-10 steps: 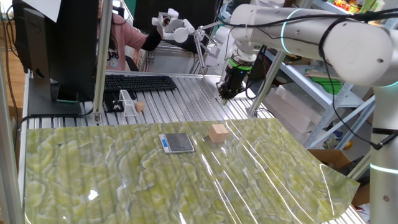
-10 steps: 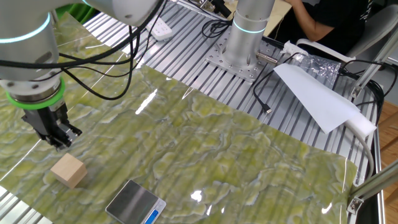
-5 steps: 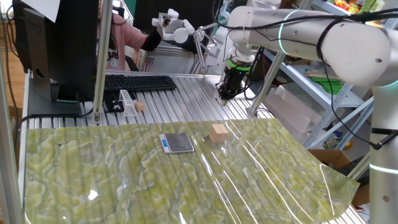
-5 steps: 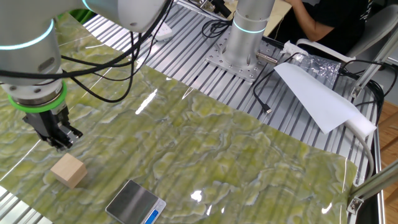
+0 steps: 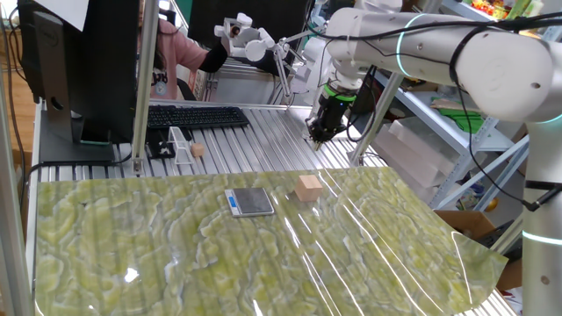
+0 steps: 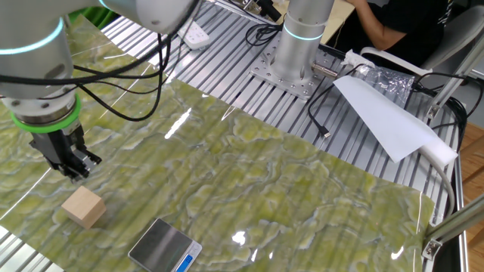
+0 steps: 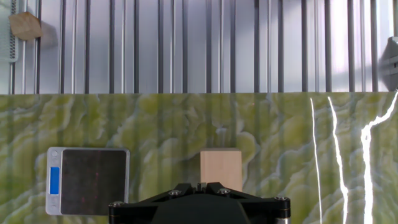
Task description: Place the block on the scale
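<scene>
The block (image 5: 307,187) is a plain tan wooden cube resting on the green patterned mat, just right of the scale (image 5: 250,202). The other fixed view shows the block (image 6: 83,207) beside the scale (image 6: 165,246), which has a dark grey plate and a blue front strip. My gripper (image 5: 313,136) hangs well above the table behind the block, its jaws shut with nothing between them. In the other fixed view the gripper (image 6: 79,171) hovers above the block. In the hand view the block (image 7: 220,168) lies straight below the gripper (image 7: 200,186), with the scale (image 7: 87,180) to its left.
A black keyboard (image 5: 195,116) and a small tan block (image 5: 198,150) lie on the ribbed metal table behind the mat. A metal post (image 5: 139,83) stands at the left. The arm's base (image 6: 295,45) and a white sheet (image 6: 386,117) stand at the far side.
The gripper has shifted only slightly, staying shut above the block. Block and scale have not moved.
</scene>
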You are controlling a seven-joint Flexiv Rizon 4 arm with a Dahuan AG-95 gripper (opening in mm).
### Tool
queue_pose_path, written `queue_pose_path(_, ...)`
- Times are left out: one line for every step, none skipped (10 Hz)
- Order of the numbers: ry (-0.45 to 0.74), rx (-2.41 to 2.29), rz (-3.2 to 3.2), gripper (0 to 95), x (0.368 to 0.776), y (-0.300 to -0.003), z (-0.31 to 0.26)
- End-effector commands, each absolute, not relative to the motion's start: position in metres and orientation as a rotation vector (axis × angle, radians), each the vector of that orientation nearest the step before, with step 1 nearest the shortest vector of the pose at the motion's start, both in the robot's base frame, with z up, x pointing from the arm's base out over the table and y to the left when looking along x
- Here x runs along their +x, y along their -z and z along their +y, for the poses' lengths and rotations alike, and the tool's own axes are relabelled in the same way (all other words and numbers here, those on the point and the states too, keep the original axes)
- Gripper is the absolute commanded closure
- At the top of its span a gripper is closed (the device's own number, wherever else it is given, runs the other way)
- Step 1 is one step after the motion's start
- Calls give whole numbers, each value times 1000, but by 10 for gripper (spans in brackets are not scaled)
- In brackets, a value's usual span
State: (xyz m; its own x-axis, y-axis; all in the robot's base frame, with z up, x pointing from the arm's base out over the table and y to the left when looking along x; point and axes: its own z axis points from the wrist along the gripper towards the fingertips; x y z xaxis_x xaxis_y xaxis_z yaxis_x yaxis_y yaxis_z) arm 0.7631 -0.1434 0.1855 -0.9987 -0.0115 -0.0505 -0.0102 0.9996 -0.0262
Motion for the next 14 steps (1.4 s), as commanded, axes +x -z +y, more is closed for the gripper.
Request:
queue_pose_path(40,-18,3086,950,761,-186,-143)
queue_pose_path(37,-6,3085,950,761,-186,-143)
queue_pose_path(35,-2,3084,950,761,-186,-143)
queue_pose_path(35,-4,3084,950,761,-186,-143)
queue_pose_path(34,-5,3085,950,761,-186,-143)
queue_pose_path(34,-2,3084,950,761,-186,-143)
queue_pose_path(34,4,3084,950,761,-186,-143)
queue_pose_path(34,9,3085,950,761,-186,-143)
queue_pose_path(34,15,3084,950,761,-186,-143)
queue_pose_path(34,24,3084,950,761,-186,-143)
queue_pose_path(33,28,3086,950,761,-186,-143)
queue_pose_path(34,28,3087,950,761,-185,-143)
queue_pose_path(35,30,3087,950,761,-185,-143)
queue_pose_path(34,38,3087,950,761,-185,-143)
